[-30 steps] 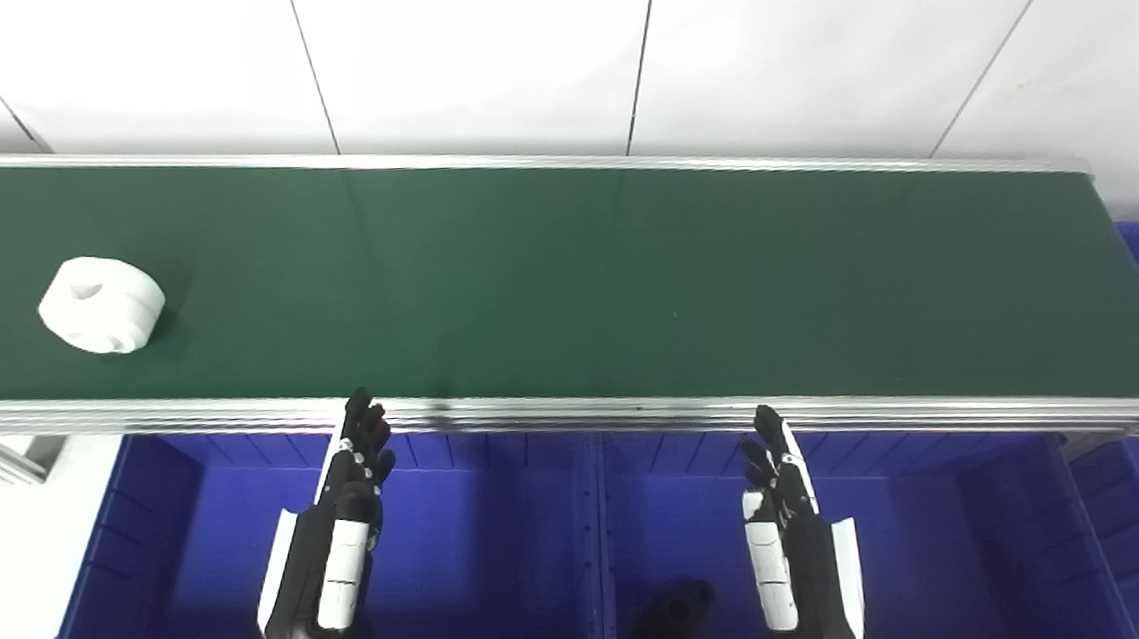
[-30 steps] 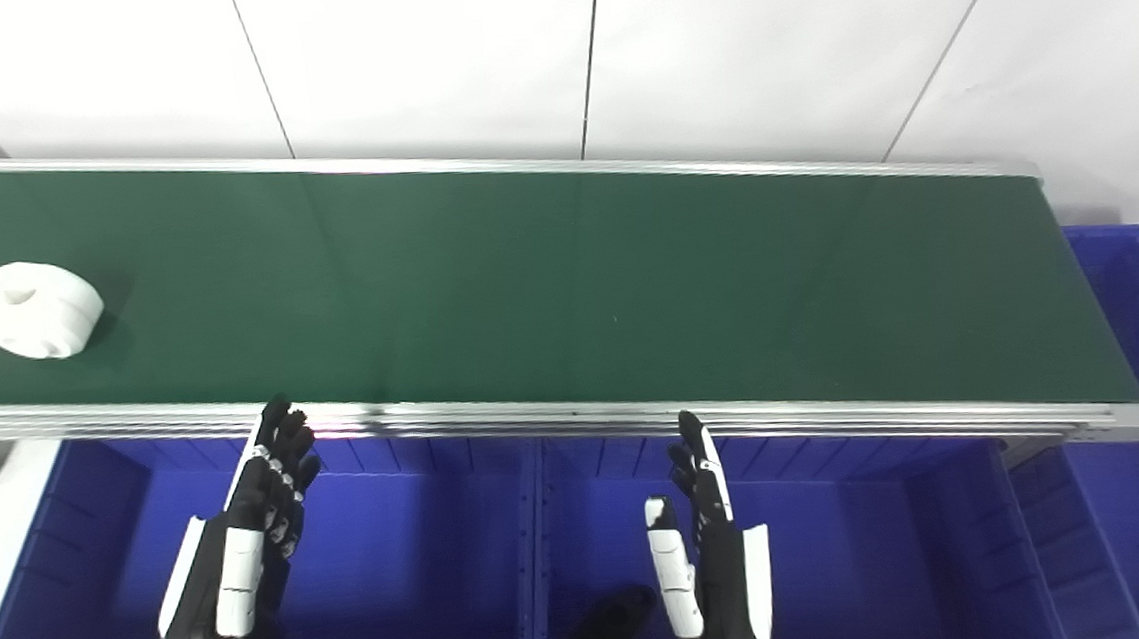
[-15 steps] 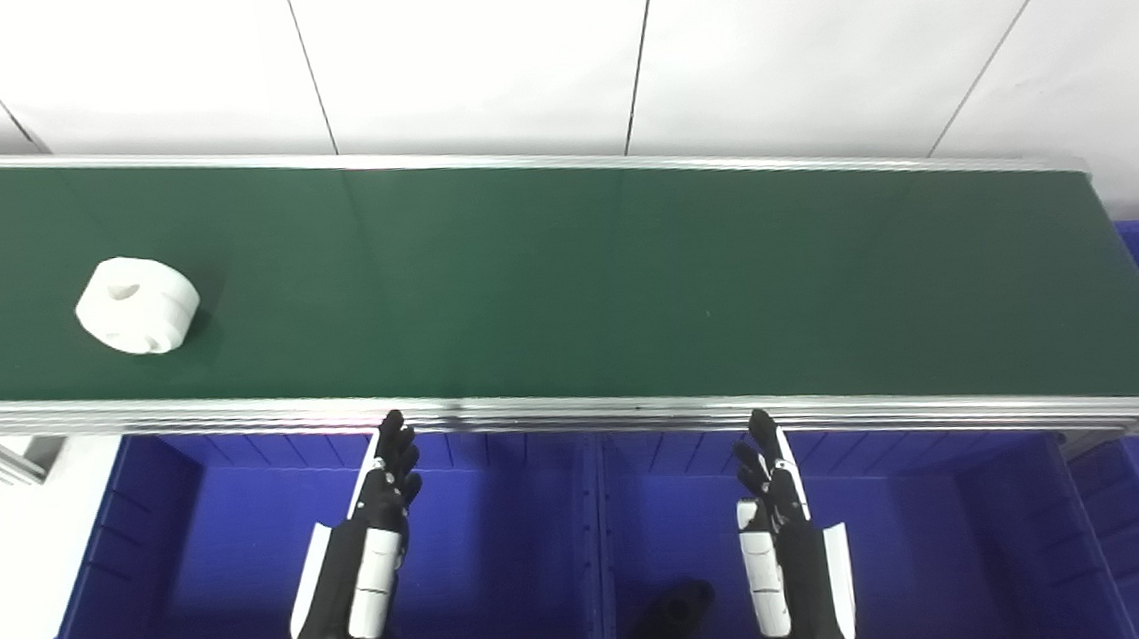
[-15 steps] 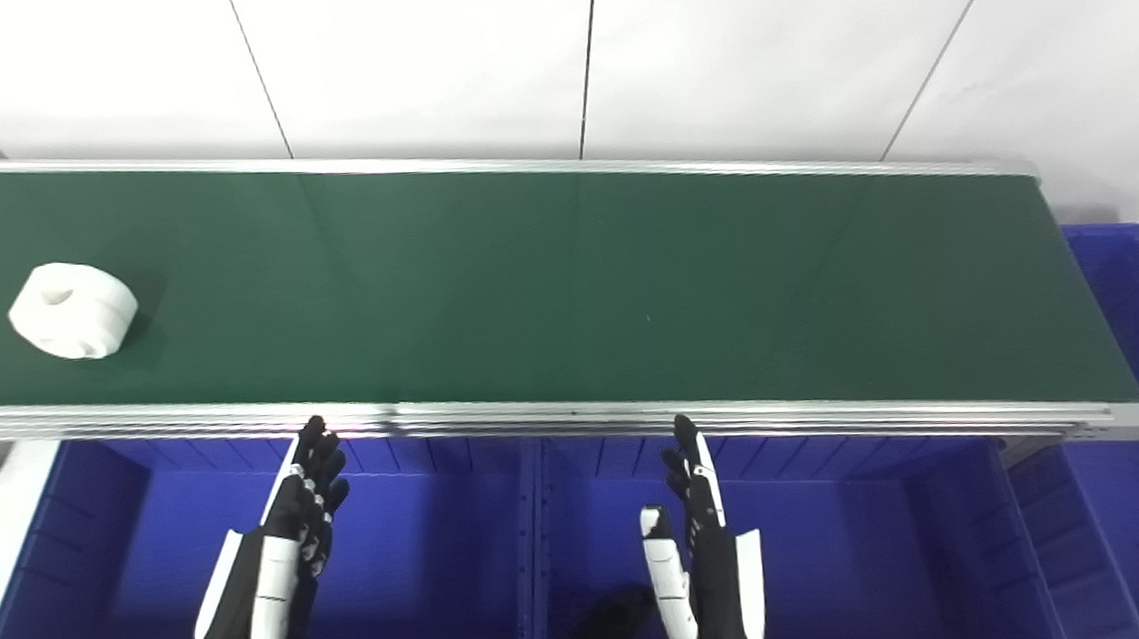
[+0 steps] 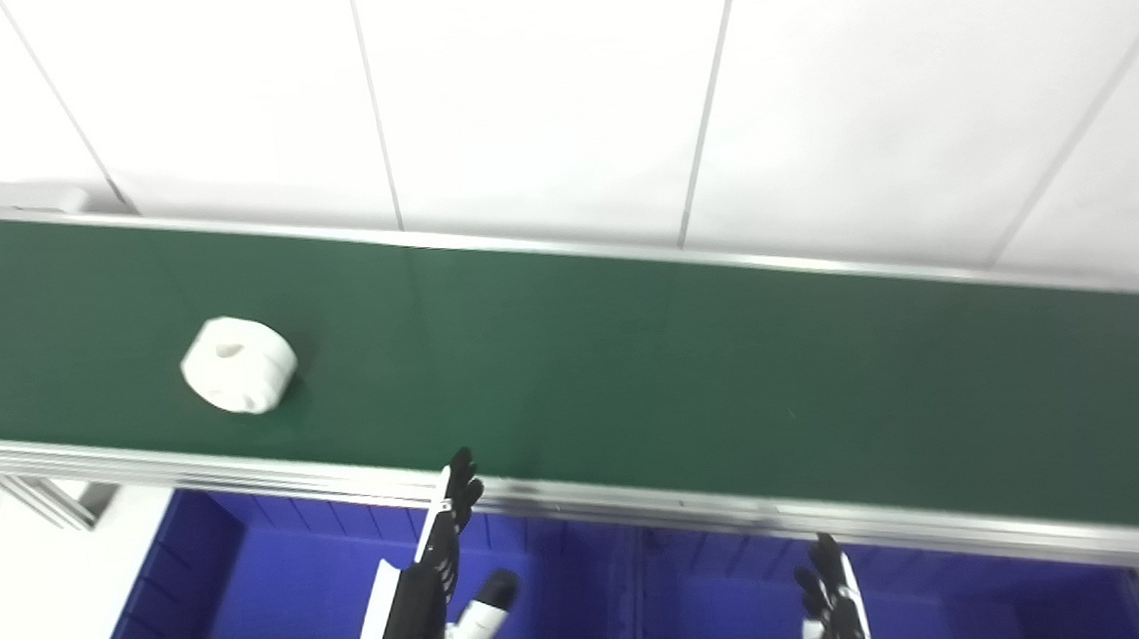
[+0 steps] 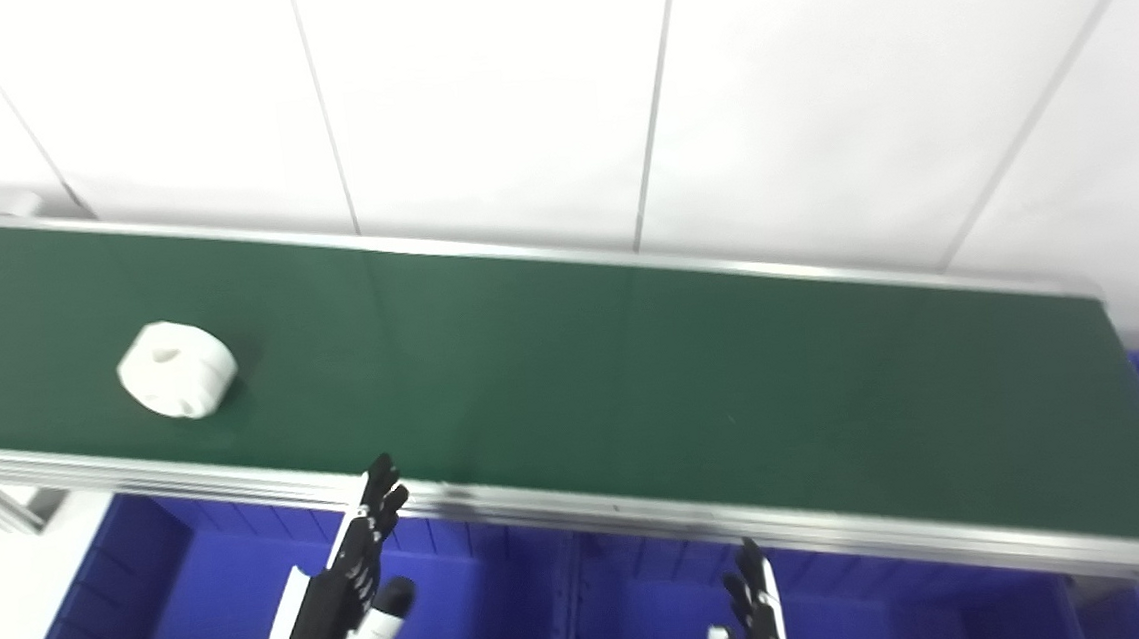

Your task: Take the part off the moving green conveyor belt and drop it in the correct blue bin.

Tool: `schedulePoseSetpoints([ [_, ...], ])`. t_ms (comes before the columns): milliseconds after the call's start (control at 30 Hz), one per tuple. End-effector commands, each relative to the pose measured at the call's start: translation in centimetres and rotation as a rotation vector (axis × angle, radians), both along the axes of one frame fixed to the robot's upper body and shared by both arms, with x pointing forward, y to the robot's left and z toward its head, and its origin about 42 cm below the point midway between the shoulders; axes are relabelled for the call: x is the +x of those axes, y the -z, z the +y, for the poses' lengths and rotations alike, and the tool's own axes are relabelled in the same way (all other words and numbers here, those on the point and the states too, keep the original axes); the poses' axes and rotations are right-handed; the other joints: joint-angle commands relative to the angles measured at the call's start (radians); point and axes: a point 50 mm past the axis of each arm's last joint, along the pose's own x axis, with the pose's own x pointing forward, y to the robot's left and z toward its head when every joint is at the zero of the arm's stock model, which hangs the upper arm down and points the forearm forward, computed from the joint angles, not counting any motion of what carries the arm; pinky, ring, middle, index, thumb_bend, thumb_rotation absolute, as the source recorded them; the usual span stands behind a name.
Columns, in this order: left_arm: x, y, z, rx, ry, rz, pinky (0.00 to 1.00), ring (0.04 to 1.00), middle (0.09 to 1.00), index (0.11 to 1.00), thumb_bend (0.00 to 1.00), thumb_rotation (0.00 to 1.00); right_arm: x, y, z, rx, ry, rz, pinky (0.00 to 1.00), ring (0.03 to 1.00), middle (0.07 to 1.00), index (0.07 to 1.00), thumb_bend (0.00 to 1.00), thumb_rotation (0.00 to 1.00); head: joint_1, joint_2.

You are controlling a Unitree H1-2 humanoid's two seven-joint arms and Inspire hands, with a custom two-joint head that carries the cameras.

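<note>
On belt's left: white part (image 5: 238,364) | left robot hand (image 5: 430,595) released | right robot hand (image 5: 830,604) released, mostly cropped

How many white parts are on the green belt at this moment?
1. The white part lies on the left portion of the green belt, toward its near edge, with neither hand touching it. The rest of the visible belt carries nothing else.

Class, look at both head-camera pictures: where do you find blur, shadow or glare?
Left eye view: left hand slightly blurred; white part casts a soft shadow rightward on the green belt. Right eye view: right hand smeared at the bottom edge; wall bright.
</note>
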Motion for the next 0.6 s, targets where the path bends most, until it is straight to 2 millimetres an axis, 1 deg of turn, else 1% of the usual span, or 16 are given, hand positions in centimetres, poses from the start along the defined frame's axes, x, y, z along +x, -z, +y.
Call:
schedulePoseSetpoints([
  [0,1.4,-2.3,0.7,0.031,0.018,-0.125,0.95,0.981,1.0,1.0,0.78,0.62,0.4,-0.7,-0.1,0.01,-0.007,-0.074,0.94,0.926,0.954,0.972,0.6,1.0,0.017,-0.007],
  [67,2.6,-3.3,1.3,0.076,0.032,-0.174,0.93,0.983,1.0,1.0,0.81,0.54,0.5,-0.5,-0.2,0.004,-0.008,-0.071,0.93,0.922,0.949,0.969,0.6,1.0,0.029,-0.012],
  [100,3.0,-3.6,1.5,0.093,0.034,-0.188,0.89,0.981,1.0,1.0,0.84,0.51,0.5,-0.4,-0.3,0.002,-0.009,-0.069,0.92,0.921,0.948,0.968,0.6,1.0,0.029,-0.012],
  [133,3.9,-4.2,2.1,0.142,0.042,-0.216,0.86,0.973,0.999,1.0,0.86,0.5,0.6,-0.3,-0.4,0.002,-0.013,-0.069,0.93,0.923,0.95,0.971,0.59,1.0,0.038,-0.013],
  [167,4.5,-4.7,2.6,0.174,0.047,-0.234,0.8,0.95,0.993,1.0,0.87,0.48,0.7,-0.3,-0.4,0.003,-0.016,-0.069,0.93,0.927,0.956,0.98,0.57,1.0,0.039,-0.013],
  [200,5.5,-5.3,3.3,0.233,0.06,-0.257,0.8,0.948,0.992,1.0,0.87,0.47,0.7,-0.2,-0.4,0.006,-0.019,-0.069,0.93,0.927,0.957,0.981,0.57,1.0,0.045,-0.014],
  [267,7.0,-6.3,4.4,0.337,0.08,-0.279,0.75,0.931,0.995,0.991,0.9,0.48,0.8,-0.2,-0.5,0.01,-0.025,-0.07,0.94,0.933,0.961,0.988,0.56,1.0,0.046,-0.013],
  [333,8.3,-7.4,5.6,0.452,0.106,-0.297,0.78,0.944,0.999,0.994,0.91,0.48,0.9,-0.2,-0.5,0.01,-0.027,-0.071,0.95,0.936,0.964,0.993,0.55,1.0,0.043,-0.013],
  [367,9.1,-8.0,6.4,0.532,0.121,-0.316,0.8,0.947,0.997,0.989,0.9,0.45,0.9,-0.2,-0.4,0.009,-0.027,-0.071,0.95,0.934,0.963,0.994,0.55,1.0,0.041,-0.012],
  [400,9.9,-8.6,7.2,0.621,0.132,-0.341,0.85,0.94,0.972,0.963,0.9,0.42,0.9,-0.2,-0.4,0.007,-0.026,-0.07,0.95,0.93,0.961,0.994,0.55,1.0,0.04,-0.012],
  [433,10.8,-9.1,7.9,0.706,0.14,-0.361,0.89,0.924,0.93,0.905,0.91,0.38,0.9,-0.2,-0.4,0.005,-0.027,-0.07,0.95,0.932,0.962,0.996,0.55,1.0,0.04,-0.012],
  [467,11.6,-9.6,8.5,0.78,0.146,-0.378,0.9,0.922,0.924,0.897,0.91,0.38,0.9,-0.2,-0.4,0.004,-0.029,-0.07,0.95,0.932,0.962,0.996,0.55,1.0,0.04,-0.012],
  [533,13.2,-10.2,9.6,0.891,0.16,-0.412,0.92,0.902,0.876,0.831,0.93,0.32,0.9,-0.2,-0.4,0.009,-0.032,-0.072,0.95,0.935,0.964,0.998,0.55,1.0,0.037,-0.01],
  [567,14.0,-10.4,10.1,0.931,0.166,-0.427,0.91,0.88,0.851,0.801,0.95,0.28,1.0,-0.2,-0.4,0.01,-0.032,-0.073,0.96,0.936,0.965,1.0,0.56,1.0,0.036,-0.009],
])
